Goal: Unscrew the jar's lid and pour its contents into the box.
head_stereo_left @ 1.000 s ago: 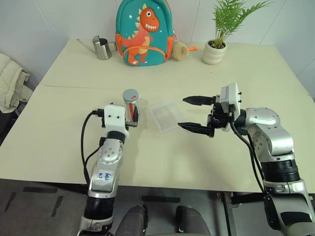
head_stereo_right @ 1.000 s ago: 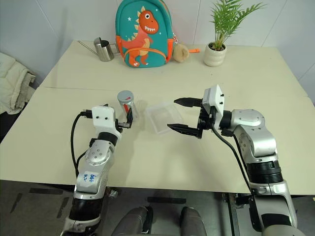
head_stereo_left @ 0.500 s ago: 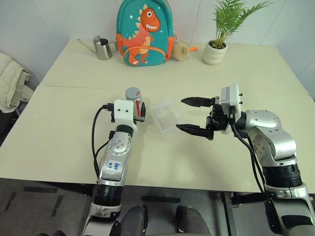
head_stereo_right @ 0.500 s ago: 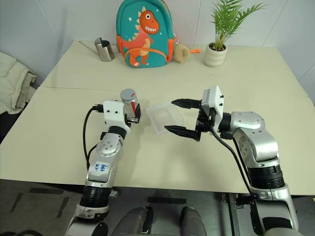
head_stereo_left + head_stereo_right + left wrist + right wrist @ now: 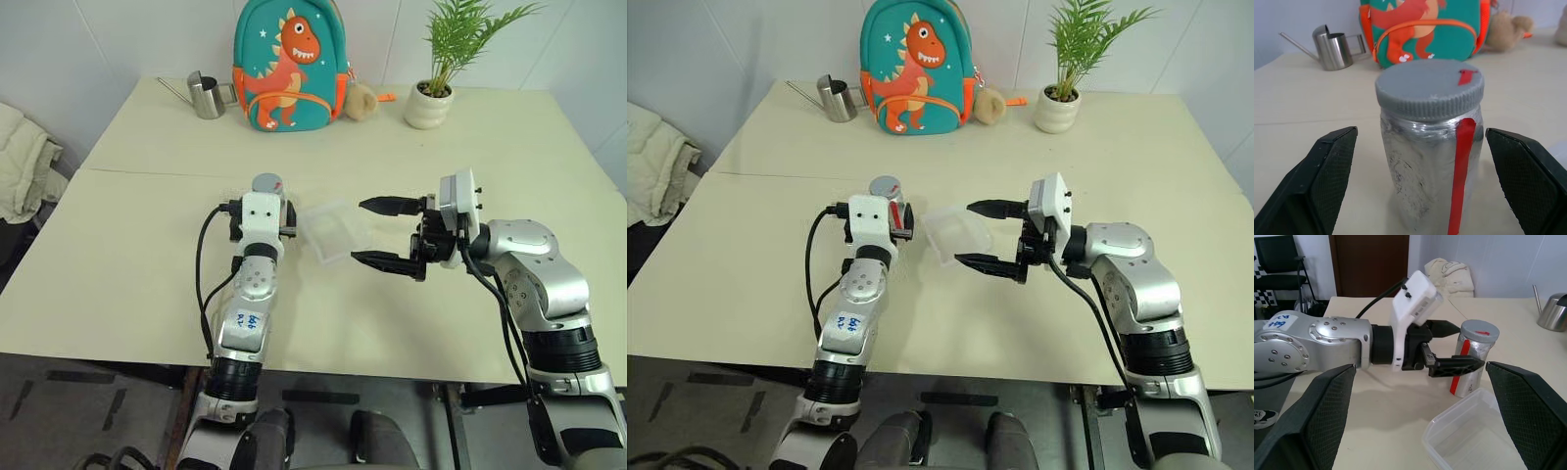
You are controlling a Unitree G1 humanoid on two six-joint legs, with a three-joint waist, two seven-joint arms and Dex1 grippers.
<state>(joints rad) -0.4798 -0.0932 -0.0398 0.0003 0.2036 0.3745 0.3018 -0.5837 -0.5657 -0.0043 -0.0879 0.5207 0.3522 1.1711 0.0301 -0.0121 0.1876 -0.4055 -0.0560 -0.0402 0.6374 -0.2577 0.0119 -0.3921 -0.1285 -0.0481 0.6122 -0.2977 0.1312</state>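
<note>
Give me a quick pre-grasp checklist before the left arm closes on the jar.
1. Left gripper jaws open: ok.
2. Jar between the left jaws, upright on the table: ok.
3. Jaws touching the jar: not ok, gaps on both sides.
4. Lid on the jar: ok; how tight, cannot tell.
5. Right gripper jaws open, apart from the jar: ok.
6. Box beside the jar, nothing in it: ok.

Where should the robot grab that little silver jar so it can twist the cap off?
Probably around the jar's body, below the lid, coming in level from the near side as the left gripper does, its open fingers either side. The jar stands upright, so this would leave the lid free for the right gripper.
</note>
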